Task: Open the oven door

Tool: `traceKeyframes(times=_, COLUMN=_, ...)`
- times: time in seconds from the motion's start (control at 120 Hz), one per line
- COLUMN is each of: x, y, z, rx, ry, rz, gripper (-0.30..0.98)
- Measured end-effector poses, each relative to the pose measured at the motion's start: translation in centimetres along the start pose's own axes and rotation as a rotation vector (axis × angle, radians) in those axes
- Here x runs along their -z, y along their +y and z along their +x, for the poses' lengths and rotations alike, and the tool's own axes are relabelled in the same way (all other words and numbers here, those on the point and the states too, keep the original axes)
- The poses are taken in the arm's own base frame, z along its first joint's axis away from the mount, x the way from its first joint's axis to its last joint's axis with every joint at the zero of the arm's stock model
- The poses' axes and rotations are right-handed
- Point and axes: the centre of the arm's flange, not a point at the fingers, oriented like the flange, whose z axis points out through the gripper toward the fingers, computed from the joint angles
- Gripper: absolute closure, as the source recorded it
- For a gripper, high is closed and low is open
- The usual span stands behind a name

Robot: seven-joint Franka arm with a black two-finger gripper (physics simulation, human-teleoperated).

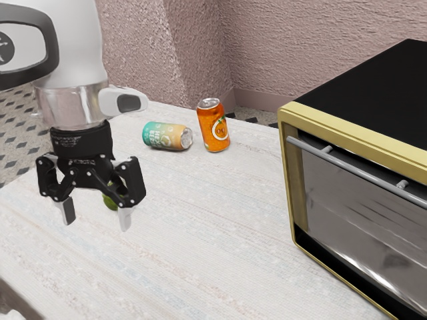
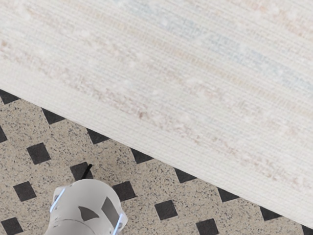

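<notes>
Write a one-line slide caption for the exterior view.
An open gripper above the table, an orange can standing, another can lying on its side, an oven with its door shut.

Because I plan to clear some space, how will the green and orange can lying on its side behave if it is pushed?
The can would probably roll if pushed across its length, since it lies on its round side. Its smooth-looking metal end suggests a slippery surface. It seems undented, so it is likely fairly stiff.
</notes>
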Motion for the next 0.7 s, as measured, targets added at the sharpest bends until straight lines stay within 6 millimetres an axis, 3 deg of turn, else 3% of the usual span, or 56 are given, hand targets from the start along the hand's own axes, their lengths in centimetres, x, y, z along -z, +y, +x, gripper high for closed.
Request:
traceKeyframes(times=0.133, x=1.4, y=0.5, z=0.4, rx=0.125, ry=0.1, rz=-0.075, gripper=0.0)
traceKeyframes(times=0.233, x=3.7, y=-0.1, z=0.4, rx=0.223, ry=0.182, rz=-0.121, gripper=0.0)
traceKeyframes(times=0.317, x=5.1, y=-1.0, z=1.9, rx=0.314, ry=0.225, rz=-0.163, gripper=0.0)
traceKeyframes(times=0.4, x=3.3, y=-5.2, z=0.1, rx=0.409, ry=0.289, rz=-0.255, gripper=0.0)
traceKeyframes(times=0.442, x=2.5, y=-5.8, z=0.4, rx=0.446, ry=0.317, rz=-0.303, gripper=0.0)
traceKeyframes(times=0.7, x=3.0, y=1.4, z=2.4, rx=0.496, ry=0.426, rz=-0.62, gripper=0.0)
